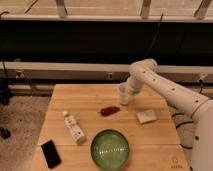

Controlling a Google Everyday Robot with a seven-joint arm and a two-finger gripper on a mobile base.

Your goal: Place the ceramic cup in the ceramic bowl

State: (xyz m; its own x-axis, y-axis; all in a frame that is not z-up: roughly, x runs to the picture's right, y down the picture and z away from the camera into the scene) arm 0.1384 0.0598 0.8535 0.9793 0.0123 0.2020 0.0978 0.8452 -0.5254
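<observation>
Ceramic cup (123,93) stands at the far middle of the bench (90,100), held at the end of the arm; the gripper (126,92) sits right on it, jaws apparently pinching the cup. It looks yet to be lifted clear of the wood so it can travel. Ceramic bowl (110,149) waits at the near edge, well apart from the cup, mouth up and unobstructed. Between them lies a small red object (109,110); a white bottle (74,128) lies to the bowl's left, so the path stays open.
</observation>
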